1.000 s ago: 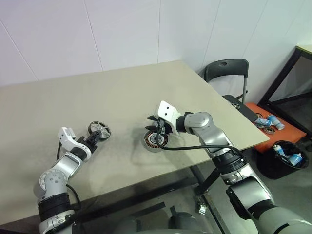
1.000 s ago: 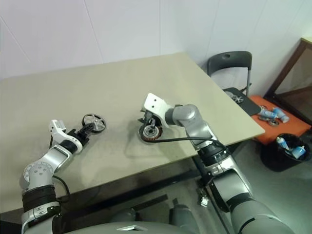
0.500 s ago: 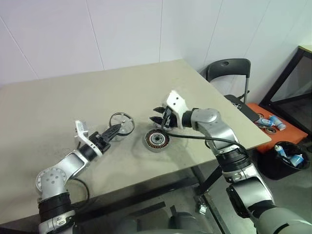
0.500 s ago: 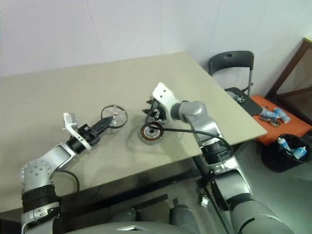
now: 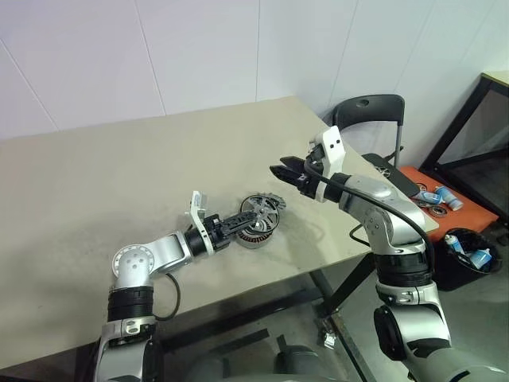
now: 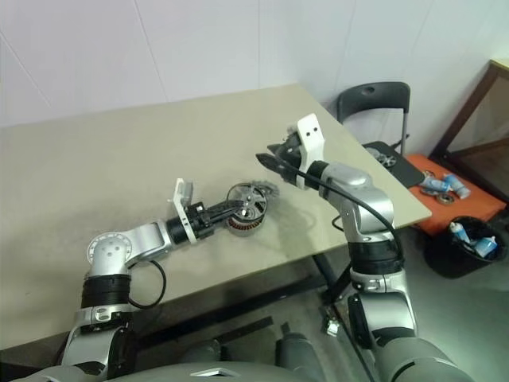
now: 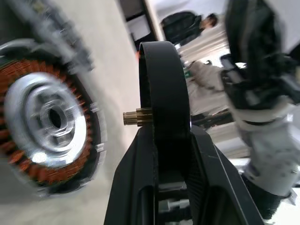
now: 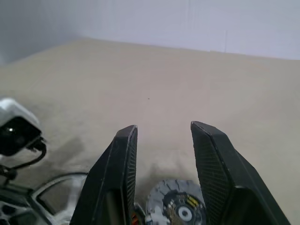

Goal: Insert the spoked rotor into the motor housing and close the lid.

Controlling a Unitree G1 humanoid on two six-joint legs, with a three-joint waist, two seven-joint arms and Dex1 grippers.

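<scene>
The insertion step is in hand — the spoked rotor (image 5: 263,210), gripped at its rim by the left end effector (image 5: 248,218), is held tilted just above the motor housing (image 5: 253,235) on the counter (image 5: 119,167), while the right end effector (image 5: 280,170), released and empty, hovers well above — levelling and centring over the housing's hub are judged necessary before lowering.

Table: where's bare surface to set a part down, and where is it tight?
The table is bare from the wall edge forward and across its left half. It is crowded near the front middle: the left gripper holds the spoked rotor over the motor housing, and the right gripper, open and holding nothing, hovers just to the right.
</scene>
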